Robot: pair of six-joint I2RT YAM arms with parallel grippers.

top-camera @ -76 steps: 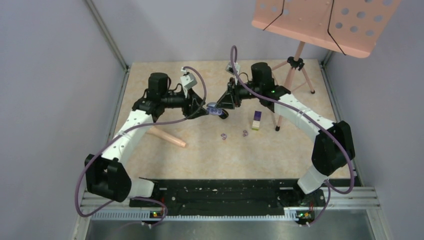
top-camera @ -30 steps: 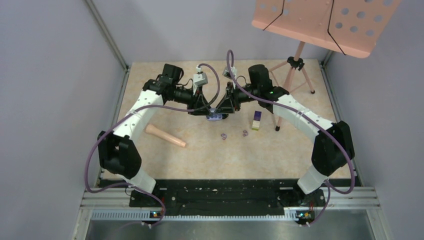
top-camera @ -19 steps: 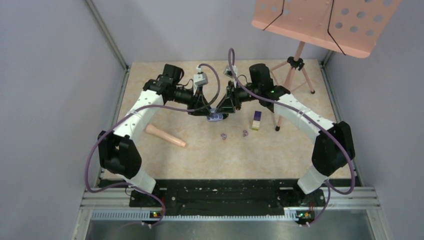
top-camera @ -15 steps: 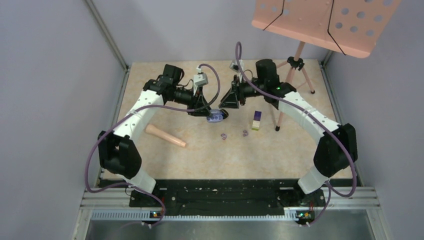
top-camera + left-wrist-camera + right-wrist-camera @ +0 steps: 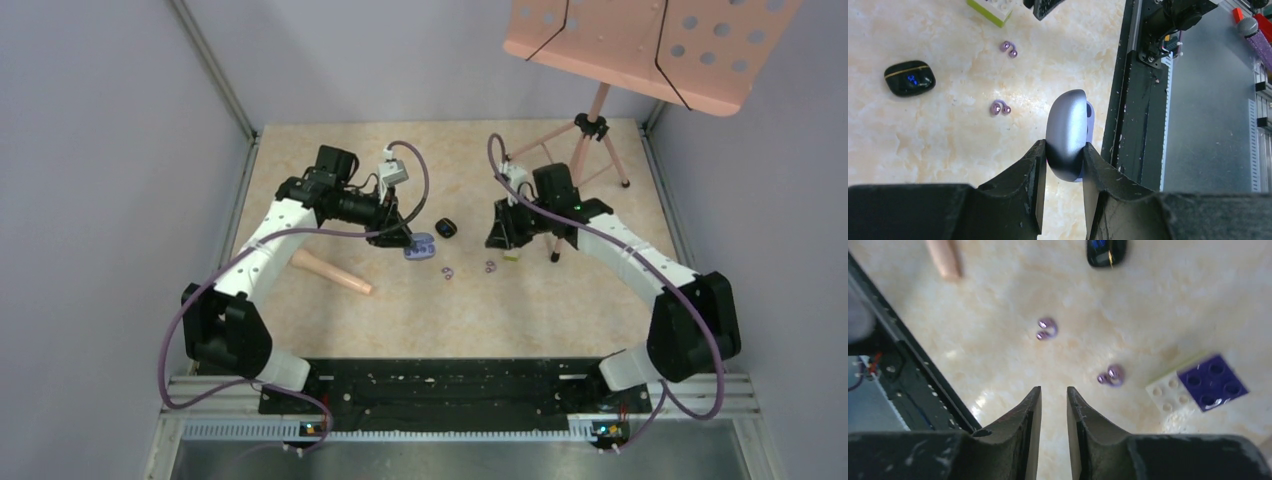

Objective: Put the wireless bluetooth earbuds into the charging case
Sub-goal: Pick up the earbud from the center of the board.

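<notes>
My left gripper [image 5: 1064, 150] is shut on a pale purple charging case [image 5: 1067, 131], held well above the table [image 5: 421, 245]; a thinner purple edge shows behind its right side. Two pale purple ring-like earbuds lie loose on the table, one [image 5: 447, 272] close to the case and one [image 5: 490, 266] further right; the left wrist view shows them too [image 5: 999, 108] [image 5: 1008, 48]. My right gripper [image 5: 1053, 392] hangs over the table with a narrow gap and nothing between its fingers, an earbud [image 5: 1112, 375] just ahead to its right and the other [image 5: 1046, 328] further off.
A closed black case [image 5: 445, 228] with blue lights lies between the arms. The purple-and-yellow block [image 5: 1200, 385] stands by my right gripper. A wooden peg [image 5: 330, 270] lies at left. A pink music stand's tripod [image 5: 580, 150] stands at the back right.
The right gripper has let go of the purple case and drawn back right, down towards the block. The left gripper has carried the case slightly nearer and to the left.
</notes>
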